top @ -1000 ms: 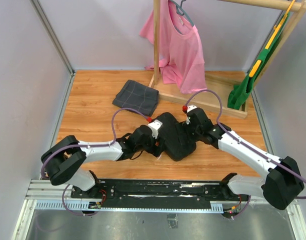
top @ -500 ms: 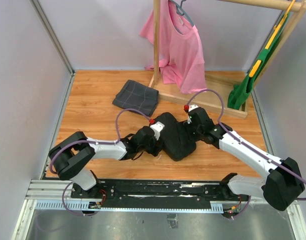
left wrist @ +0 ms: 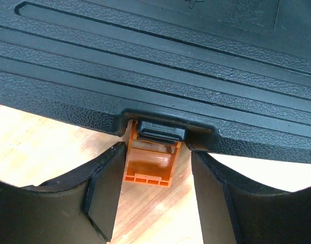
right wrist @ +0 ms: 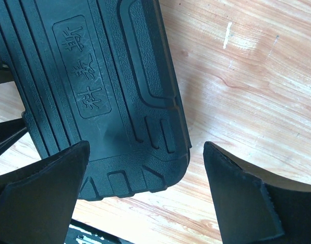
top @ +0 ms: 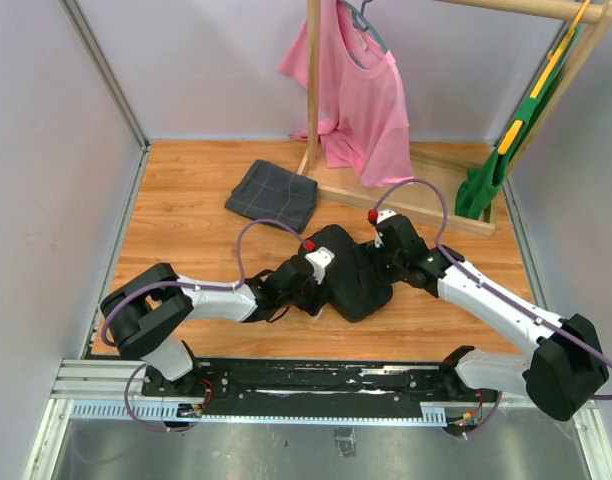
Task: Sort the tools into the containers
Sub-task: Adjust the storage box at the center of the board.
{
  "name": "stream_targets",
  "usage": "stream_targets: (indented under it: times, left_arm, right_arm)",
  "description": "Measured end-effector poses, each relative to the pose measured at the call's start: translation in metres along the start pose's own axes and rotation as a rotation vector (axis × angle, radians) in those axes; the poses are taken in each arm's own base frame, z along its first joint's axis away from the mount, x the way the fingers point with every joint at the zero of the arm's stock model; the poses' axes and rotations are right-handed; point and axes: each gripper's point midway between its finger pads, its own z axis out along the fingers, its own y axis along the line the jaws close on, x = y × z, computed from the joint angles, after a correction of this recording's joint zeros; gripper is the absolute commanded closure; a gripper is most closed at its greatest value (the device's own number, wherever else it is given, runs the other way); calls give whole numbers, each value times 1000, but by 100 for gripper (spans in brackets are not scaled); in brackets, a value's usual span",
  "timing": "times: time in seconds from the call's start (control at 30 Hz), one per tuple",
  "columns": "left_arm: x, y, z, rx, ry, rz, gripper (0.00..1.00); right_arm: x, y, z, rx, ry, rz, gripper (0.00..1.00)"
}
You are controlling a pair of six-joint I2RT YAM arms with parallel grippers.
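Note:
The container, a black textured tool case [top: 351, 272], lies shut on the wooden table between both arms. Its small orange clasp [left wrist: 150, 162] hangs down from the case's edge [left wrist: 155, 76]. My left gripper [left wrist: 155, 158] is open, with one finger on each side of the clasp. The left finger [left wrist: 102, 198] is almost against it and the right finger [left wrist: 211, 203] stands apart. In the top view the left gripper [top: 321, 292] is at the case's near-left edge. My right gripper [right wrist: 145, 147] hangs wide open over a rounded corner of the case [right wrist: 94, 76], holding nothing. No tools are in view.
A dark grey checked cloth [top: 273, 193] lies behind the case to the left. A wooden clothes rack stands on its base [top: 416, 205] at the back, holding a pink shirt [top: 364, 95] and a green garment [top: 494, 165]. The black mounting rail [top: 316, 376] runs along the near edge.
My left arm has lowered a little at the case's edge, and its jaws have narrowed around the orange clasp. The right arm has barely moved.

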Motion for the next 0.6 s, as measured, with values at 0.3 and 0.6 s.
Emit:
stream_targets:
  times: [0.3, 0.6]
  left_arm:
    - [0, -2, 3, -42, 16, 4, 41]
    - [2, -7, 2, -81, 20, 0, 41]
  right_arm:
    - [2, 2, 2, -9, 13, 1, 6]
    - [4, 4, 3, -21, 21, 5, 6]
